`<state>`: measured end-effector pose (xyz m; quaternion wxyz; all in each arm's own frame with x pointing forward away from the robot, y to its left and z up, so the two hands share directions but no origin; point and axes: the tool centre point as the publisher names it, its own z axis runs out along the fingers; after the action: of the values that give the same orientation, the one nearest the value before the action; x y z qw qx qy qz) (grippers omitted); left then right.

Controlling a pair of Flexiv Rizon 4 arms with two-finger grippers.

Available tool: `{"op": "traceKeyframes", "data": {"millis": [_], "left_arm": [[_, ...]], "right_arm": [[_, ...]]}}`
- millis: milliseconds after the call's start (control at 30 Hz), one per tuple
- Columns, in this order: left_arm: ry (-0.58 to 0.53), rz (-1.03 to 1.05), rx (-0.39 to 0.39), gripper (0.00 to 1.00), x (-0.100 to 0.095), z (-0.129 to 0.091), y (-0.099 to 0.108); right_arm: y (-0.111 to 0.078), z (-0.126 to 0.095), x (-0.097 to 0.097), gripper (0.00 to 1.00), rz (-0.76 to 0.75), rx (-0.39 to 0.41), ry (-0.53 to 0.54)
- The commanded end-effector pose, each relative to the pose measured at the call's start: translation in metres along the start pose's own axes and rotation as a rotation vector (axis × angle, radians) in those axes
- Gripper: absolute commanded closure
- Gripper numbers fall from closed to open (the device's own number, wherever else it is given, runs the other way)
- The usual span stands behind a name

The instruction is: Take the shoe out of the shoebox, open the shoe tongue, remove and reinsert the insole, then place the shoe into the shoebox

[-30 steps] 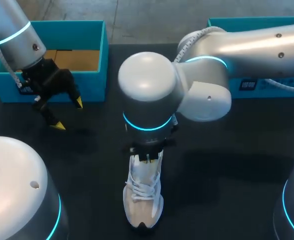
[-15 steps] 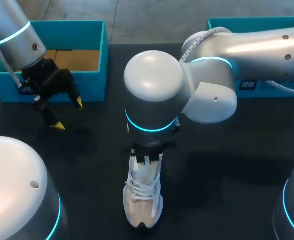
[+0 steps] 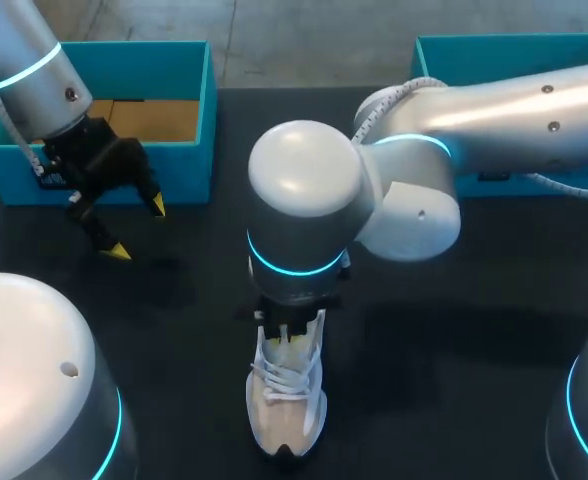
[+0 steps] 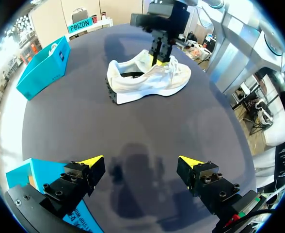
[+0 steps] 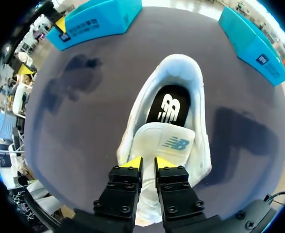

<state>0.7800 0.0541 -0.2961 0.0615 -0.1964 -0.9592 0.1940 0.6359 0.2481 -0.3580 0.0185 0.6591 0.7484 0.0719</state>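
"Right gripper, how does it stand?"
"Fingers together, with the tips just over the tongue. Whether they pinch it, I cannot tell. My left gripper hangs spread wide by the teal shoebox at the table's far left corner."
"And the shoe?"
"The shoe stands upright at the middle of the near edge. It's white with a cream toe and white laces, and the black insole shows inside."

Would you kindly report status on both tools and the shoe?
Left tool open, empty, near the box. Right tool at the tongue, grip unclear. Shoe upright on table, insole in. Nothing in the way.
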Motion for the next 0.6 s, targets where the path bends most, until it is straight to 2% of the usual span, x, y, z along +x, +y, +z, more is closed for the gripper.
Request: {"op": "traceKeyframes", "data": {"millis": [33, 133, 367, 600], "left_arm": [[-0.001, 0.0, -0.003, 0.0, 0.001, 0.0, 0.0], [-0.001, 0.0, -0.003, 0.0, 0.001, 0.0, 0.0], [-0.001, 0.0, -0.003, 0.0, 0.001, 0.0, 0.0], [-0.001, 0.0, -0.003, 0.0, 0.001, 0.0, 0.0]], "right_arm": [[-0.003, 0.014, 0.0, 0.88, 0.518, -0.004, 0.008], [-0.001, 0.007, 0.001, 0.87, 0.511, -0.023, 0.004], [0.006, -0.027, 0.001, 0.8, 0.477, -0.108, -0.037], [0.015, -0.042, -0.009, 0.78, 0.423, -0.161, 0.006]]}}
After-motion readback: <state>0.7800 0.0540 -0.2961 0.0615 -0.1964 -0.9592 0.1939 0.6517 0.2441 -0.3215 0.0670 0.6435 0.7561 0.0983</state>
